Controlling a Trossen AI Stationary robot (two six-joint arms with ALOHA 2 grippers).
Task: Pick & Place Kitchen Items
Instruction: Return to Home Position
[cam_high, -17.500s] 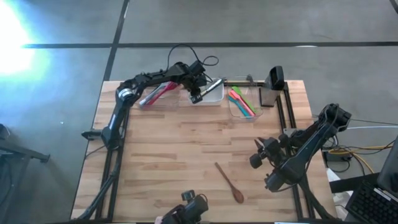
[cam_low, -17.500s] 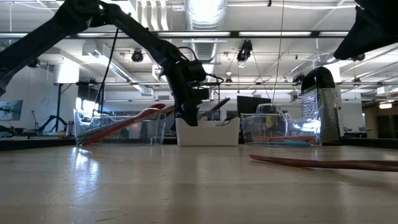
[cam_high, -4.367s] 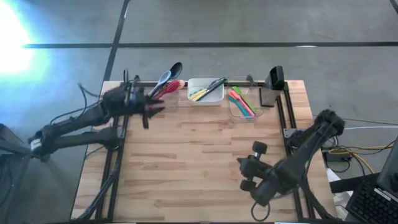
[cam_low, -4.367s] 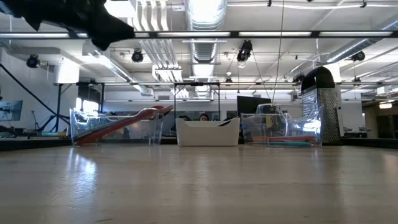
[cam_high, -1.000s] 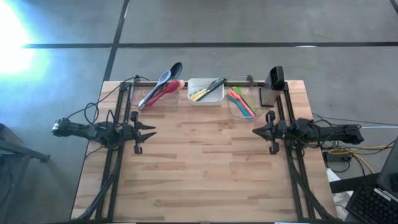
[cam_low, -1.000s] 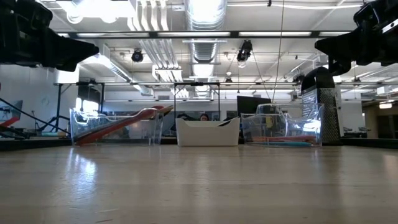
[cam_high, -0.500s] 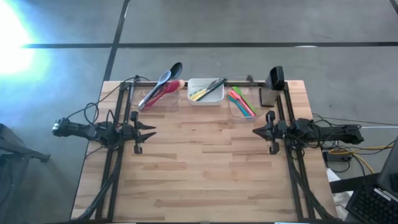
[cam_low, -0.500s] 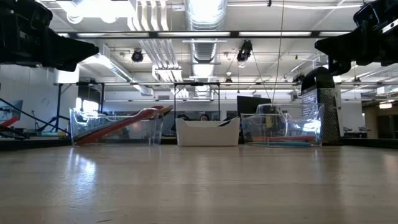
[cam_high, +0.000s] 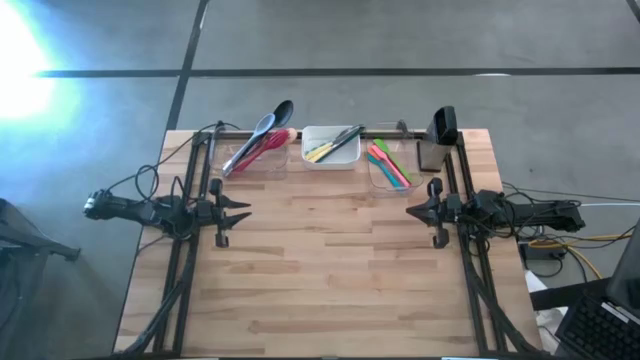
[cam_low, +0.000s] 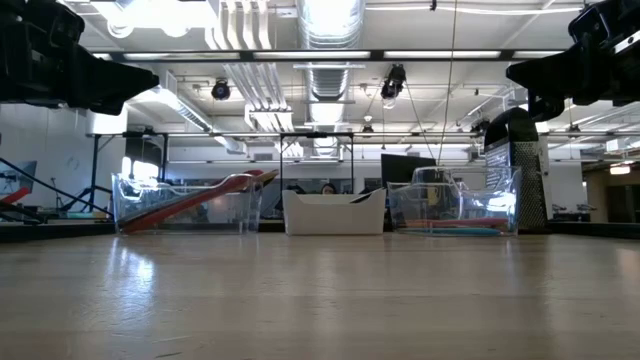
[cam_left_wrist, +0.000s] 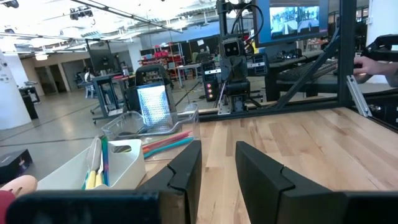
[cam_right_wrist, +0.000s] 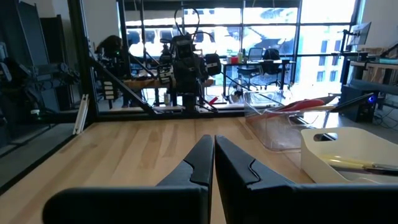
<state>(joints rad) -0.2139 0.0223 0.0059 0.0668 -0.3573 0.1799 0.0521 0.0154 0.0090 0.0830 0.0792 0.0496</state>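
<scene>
High view: both arms have settled at the table's (cam_high: 320, 290) side edges, left gripper (cam_high: 232, 212) slightly parted, right gripper (cam_high: 415, 212) clenched, both empty. Spoons (cam_high: 262, 133), cutlery (cam_high: 335, 145) and spatulas (cam_high: 390, 168) lie in the far-edge bins (cam_high: 330, 165); sorting looks finished.

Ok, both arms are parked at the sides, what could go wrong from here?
The long spoons lean out over the rim of the left clear bin, heads beyond the table's back edge, so a bump might tip them out. The loose cable looping behind the left gripper could snag on the frame when that arm next moves. The right gripper waits opposite.
</scene>
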